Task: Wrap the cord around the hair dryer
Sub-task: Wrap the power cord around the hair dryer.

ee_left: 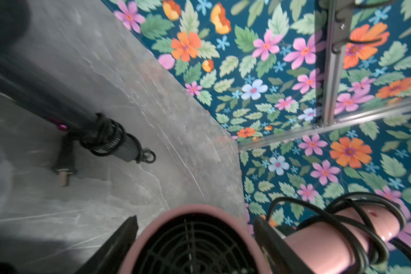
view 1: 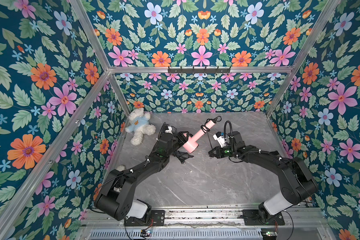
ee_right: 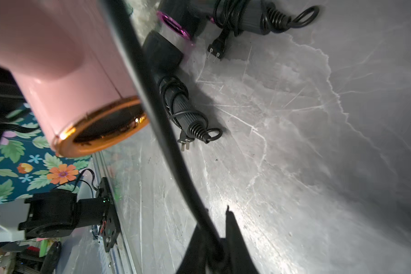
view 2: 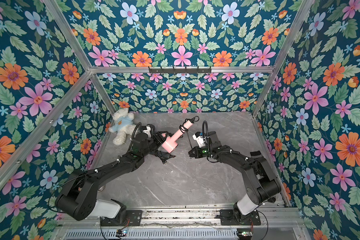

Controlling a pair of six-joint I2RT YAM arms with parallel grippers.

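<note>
One glossy pink dryer — coiled cord

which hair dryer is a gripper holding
The pink hair dryer, clamped at its barrel by the left gripper; the black hair dryer and the magenta-ringed hair dryer lie on the table.

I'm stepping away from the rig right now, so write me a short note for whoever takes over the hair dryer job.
Left gripper: shut on the pink hair dryer by its barrel, holding it off the table.
Right gripper: shut on the cord, apart from the dryer.
Done: several loops around the handle.
Left: wrap the loose stretch from handle to right gripper; plug not in view.
A black dryer and a second black dryer lie on the table, cords wrapped.
</note>
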